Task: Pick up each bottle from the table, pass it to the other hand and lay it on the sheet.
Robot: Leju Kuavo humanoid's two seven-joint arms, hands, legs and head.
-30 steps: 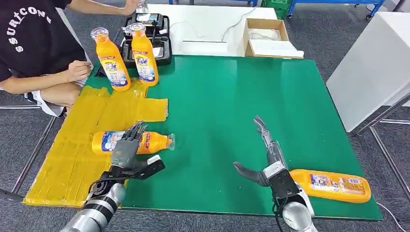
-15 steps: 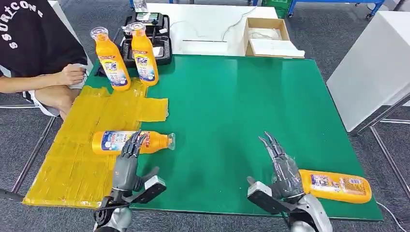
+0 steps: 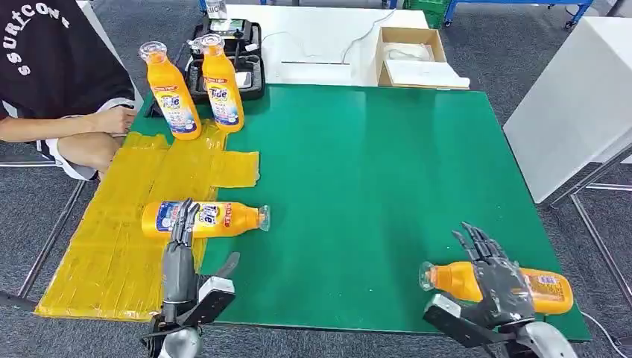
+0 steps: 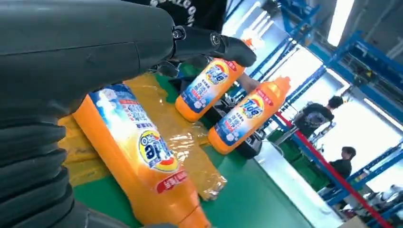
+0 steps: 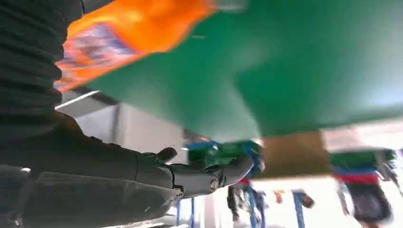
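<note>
An orange Tide bottle (image 3: 548, 292) lies on the green table (image 3: 373, 171) near its front right corner, cap (image 3: 427, 275) pointing left. My right hand (image 3: 495, 287) hovers over its middle with fingers spread and thumb out, gripping nothing; the right wrist view shows the blurred bottle (image 5: 128, 33) close by the palm. Another bottle (image 3: 223, 218) lies on the yellow sheet (image 3: 104, 239). My left hand (image 3: 181, 257) is just in front of it, fingers straight and empty, fingertips over its label. Two more bottles (image 3: 173, 93) (image 3: 222, 86) stand upright at the sheet's far end.
A person sits at the far left with an arm (image 3: 74, 123) by the sheet. A black tray (image 3: 231, 45) and a cardboard box (image 3: 410, 56) lie beyond the green table. A white table (image 3: 574, 104) stands to the right.
My right hand has swung right and drawn back until it is over the near-right bottle, uncovering its cap. My left hand has pulled back toward the table's front edge.
</note>
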